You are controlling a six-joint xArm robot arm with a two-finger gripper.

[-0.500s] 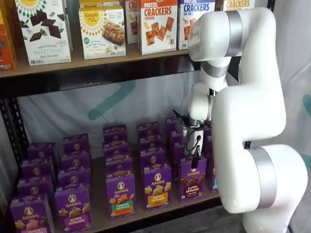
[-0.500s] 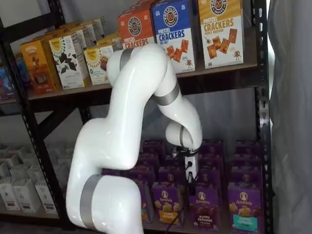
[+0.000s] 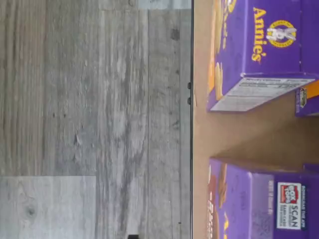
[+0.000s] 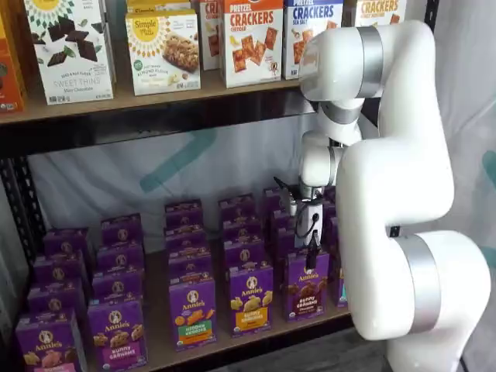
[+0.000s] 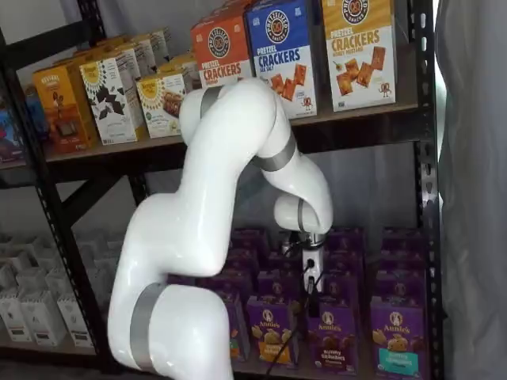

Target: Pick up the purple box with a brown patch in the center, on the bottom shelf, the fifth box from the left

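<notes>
Purple Annie's boxes fill the bottom shelf (image 4: 232, 341) in rows, with cracker boxes (image 4: 252, 39) on the shelf above. The white arm (image 4: 395, 186) stands in front, hiding the rightmost boxes. The purple box with a brown patch (image 4: 308, 285) sits at the shelf's front edge, just behind the gripper (image 4: 310, 252). Its black fingers appear side-on; their spacing cannot be told. Four front boxes stand beside the target, away from the arm.

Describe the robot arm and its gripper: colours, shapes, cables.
The arm is glossy white, built of thick rounded segments with grey metallic bands at the joints. The gripper has a small white body and black fingers, and a thin black cable loops beside it.
</notes>
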